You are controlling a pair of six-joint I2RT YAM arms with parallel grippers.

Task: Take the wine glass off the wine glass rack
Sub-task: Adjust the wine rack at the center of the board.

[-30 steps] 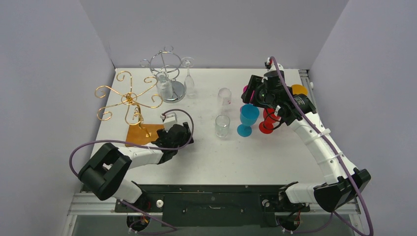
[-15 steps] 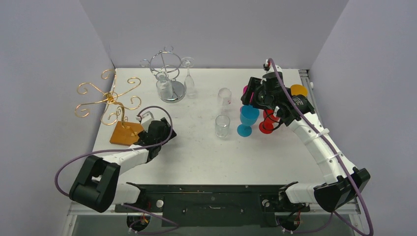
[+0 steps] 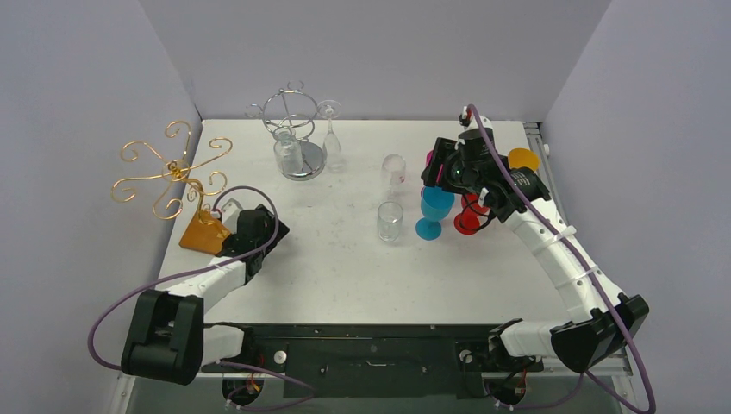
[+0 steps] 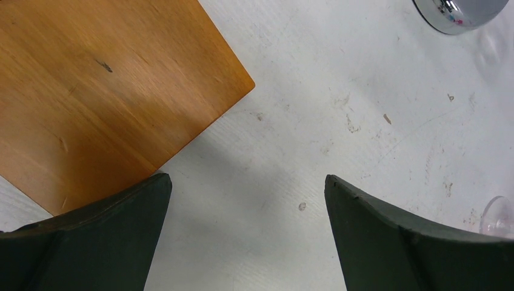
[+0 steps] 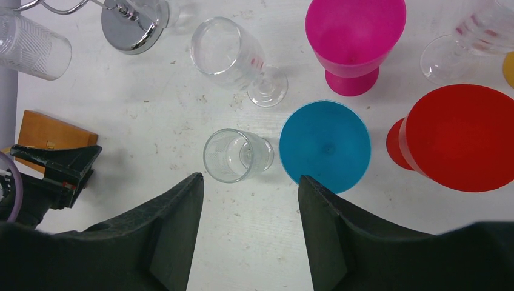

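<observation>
Left gripper (image 4: 246, 182) is hovering wide open beside gold rack base (image 4: 91, 91). Right gripper (image 5: 250, 179) is hanging open, well apart from it.

clear wine glass (image 3: 332, 152) hangs upside down from silver rack (image 3: 309, 161).

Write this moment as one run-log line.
left hand: open, at wooden base | right hand: open, near blue goblet | silver rack: clear glass inside

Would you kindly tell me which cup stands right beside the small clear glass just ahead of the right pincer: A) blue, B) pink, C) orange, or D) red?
A: in the right wrist view the blue cup stands almost touching the clear glass, nearer than any other cup.
</observation>
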